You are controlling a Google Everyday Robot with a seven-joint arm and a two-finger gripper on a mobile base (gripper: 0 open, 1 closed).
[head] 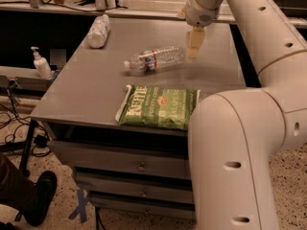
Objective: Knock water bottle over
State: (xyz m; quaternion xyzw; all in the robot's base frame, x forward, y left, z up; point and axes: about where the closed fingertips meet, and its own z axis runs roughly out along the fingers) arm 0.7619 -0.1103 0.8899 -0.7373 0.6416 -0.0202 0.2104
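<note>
The water bottle [154, 59], clear ribbed plastic with a white cap and a dark blue-and-red label band, lies on its side on the grey table [91, 87], cap pointing left. My gripper [194, 44] hangs from the white arm just right of the bottle's base, above the table and apart from the bottle. A green chip bag [158, 107] lies flat near the table's front edge, below the bottle.
A fat white wrapped roll [98, 31] lies at the table's back left. A white pump dispenser [41, 63] stands on a lower shelf at the left. My arm's large white link [235, 157] fills the right foreground. Drawers [139, 166] sit under the table.
</note>
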